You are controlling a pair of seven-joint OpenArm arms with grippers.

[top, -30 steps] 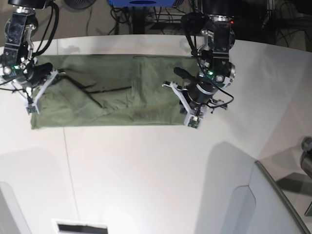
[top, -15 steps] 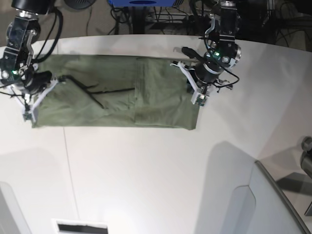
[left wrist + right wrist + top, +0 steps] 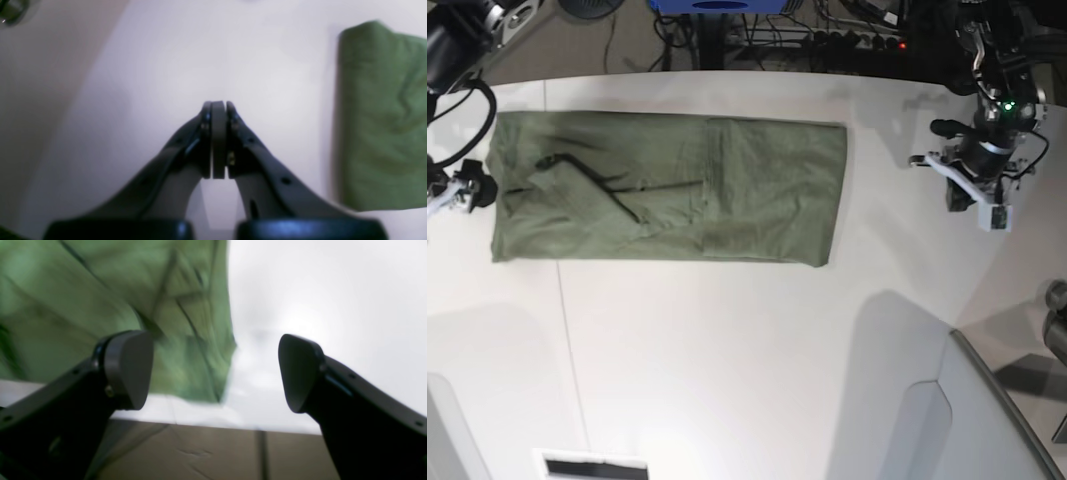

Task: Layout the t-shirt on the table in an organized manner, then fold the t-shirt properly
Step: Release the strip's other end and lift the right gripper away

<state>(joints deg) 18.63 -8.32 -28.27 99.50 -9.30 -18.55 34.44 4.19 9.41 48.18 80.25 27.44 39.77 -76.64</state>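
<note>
White table [image 3: 727, 350] carried the olive t-shirt [image 3: 667, 185], folded into a long band. At its left end the right gripper [image 3: 215, 370] stood spread wide, empty; far right, the left gripper [image 3: 218, 140] was pressed together, empty.

t-shirt [image 3: 667, 187]: flat on table [image 3: 727, 350], far-left part | left gripper [image 3: 972, 195]: right of shirt, well apart | right gripper [image 3: 447, 195]: just beside shirt's left edge
</note>
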